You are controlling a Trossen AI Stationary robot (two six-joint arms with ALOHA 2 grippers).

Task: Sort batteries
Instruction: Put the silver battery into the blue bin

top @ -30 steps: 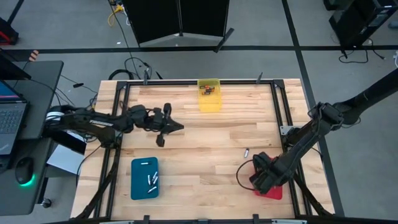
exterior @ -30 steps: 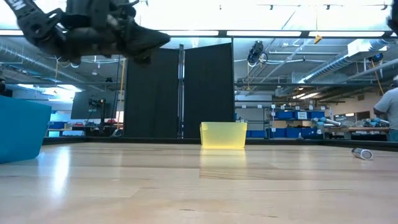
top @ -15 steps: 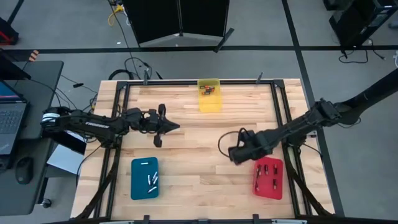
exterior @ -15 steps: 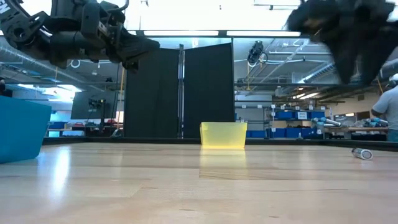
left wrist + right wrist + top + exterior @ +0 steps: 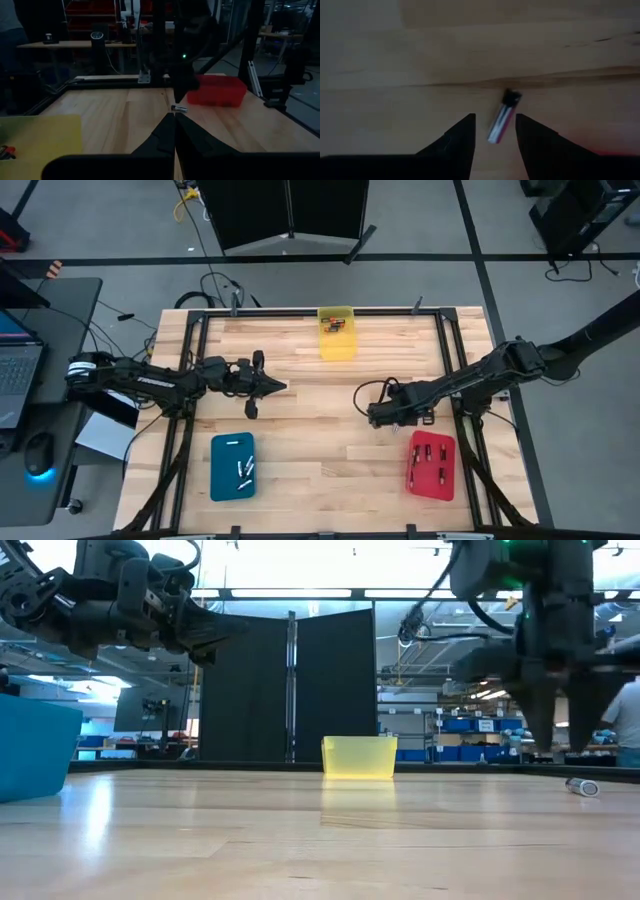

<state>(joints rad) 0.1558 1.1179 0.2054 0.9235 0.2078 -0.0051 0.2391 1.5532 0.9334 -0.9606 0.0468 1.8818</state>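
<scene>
Pale planked wood made up the table (image 5: pixel 300 420). Nearest, the right claw (image 5: pixel 495 131) hung with its fingers spread and empty, one loose battery (image 5: pixel 503 120), a small glossy cylinder, lying just ahead between the tips. Picking it up seemed the step in hand; next would come a straight descent and closing. Beyond it, the left claw (image 5: pixel 284 386) waited shut, holding nothing.

Wooden table (image 5: pixel 300 405), yellow bin (image 5: pixel 336 333), blue tray (image 5: pixel 232 467), red tray (image 5: pixel 431 465), loose battery (image 5: pixel 502 121)
</scene>
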